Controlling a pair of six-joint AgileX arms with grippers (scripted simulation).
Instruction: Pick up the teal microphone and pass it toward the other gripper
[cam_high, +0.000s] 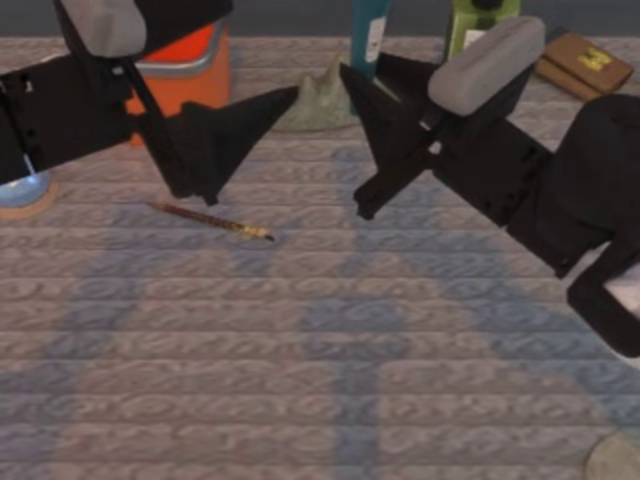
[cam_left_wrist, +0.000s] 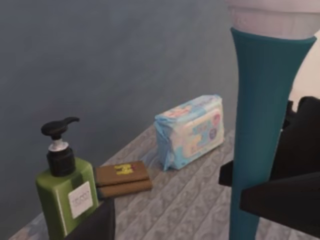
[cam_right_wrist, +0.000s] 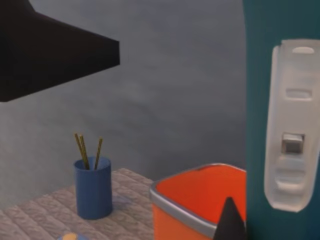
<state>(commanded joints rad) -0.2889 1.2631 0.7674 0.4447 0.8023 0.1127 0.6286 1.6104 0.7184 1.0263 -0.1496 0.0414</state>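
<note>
One teal microphone (cam_high: 369, 35), upright at the far middle of the table (cam_high: 320, 380), white head uppermost, just beside the right gripper (cam_high: 365, 90); whether clamped or merely flanked cannot be told. One left gripper (cam_high: 253, 145), wedge fingers spread apart, points toward the microphone from the left, near but not touching. On the table: one pencil (cam_high: 212, 221), one orange bin (cam_high: 185, 75), one green pump bottle (cam_left_wrist: 67, 197), one brown wallet (cam_left_wrist: 122, 180), one wipes pack (cam_left_wrist: 190, 131), one blue cup (cam_right_wrist: 93, 187) with three pencils.

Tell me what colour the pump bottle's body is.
Green, with a black pump; the pump bottle shows best in the left wrist view.
</note>
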